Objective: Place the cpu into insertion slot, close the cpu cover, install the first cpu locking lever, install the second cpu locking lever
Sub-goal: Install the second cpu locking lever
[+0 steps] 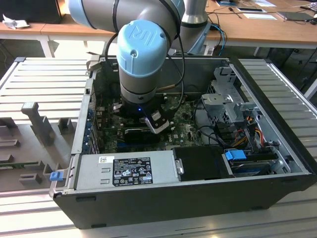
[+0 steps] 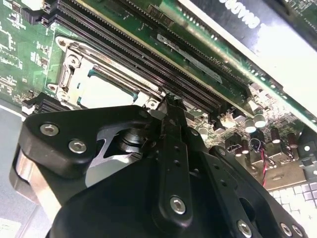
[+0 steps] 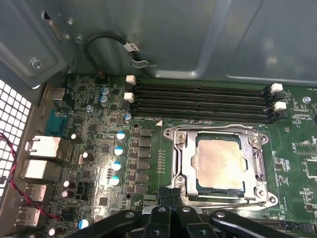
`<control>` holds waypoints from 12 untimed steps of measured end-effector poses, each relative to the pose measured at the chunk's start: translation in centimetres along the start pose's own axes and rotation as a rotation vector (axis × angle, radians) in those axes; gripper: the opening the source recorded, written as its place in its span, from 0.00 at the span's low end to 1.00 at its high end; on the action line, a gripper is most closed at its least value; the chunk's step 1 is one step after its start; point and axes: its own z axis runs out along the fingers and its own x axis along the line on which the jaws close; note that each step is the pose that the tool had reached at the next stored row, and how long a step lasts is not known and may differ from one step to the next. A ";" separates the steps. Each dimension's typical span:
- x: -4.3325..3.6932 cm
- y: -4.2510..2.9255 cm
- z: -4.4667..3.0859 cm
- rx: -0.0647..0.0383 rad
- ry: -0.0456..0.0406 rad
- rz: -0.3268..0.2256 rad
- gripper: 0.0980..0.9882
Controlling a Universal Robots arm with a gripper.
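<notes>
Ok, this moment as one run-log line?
silver-grey square cpu: seated in black insertion slot | silver metal cpu cover: closed over it | gripper: at socket's edge | green motherboard

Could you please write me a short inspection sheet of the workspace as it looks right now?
Surface: green motherboard inside an open computer case lying on a slatted table.
Job's things: the cpu sits in the insertion slot; the cpu cover lies closed around it.
Clutter: nothing seen on the board; grey brackets on the table.
Grippers: gripper low beside the socket; jaws look shut, holding nothing.
Cables: red and black wires at the board's edge.
Surroundings: desks behind.
</notes>
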 end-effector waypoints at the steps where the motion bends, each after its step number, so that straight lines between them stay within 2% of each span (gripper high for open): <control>1: 0.00 -0.02 0.03 -0.005 -0.0002 0.000 0.01; 3: 0.00 -0.05 0.15 -0.016 -0.0010 0.000 0.01; 9: 0.00 -0.27 0.65 -0.023 -0.0013 0.000 0.01; 12: 0.00 -0.27 0.67 -0.027 -0.0016 -0.001 0.01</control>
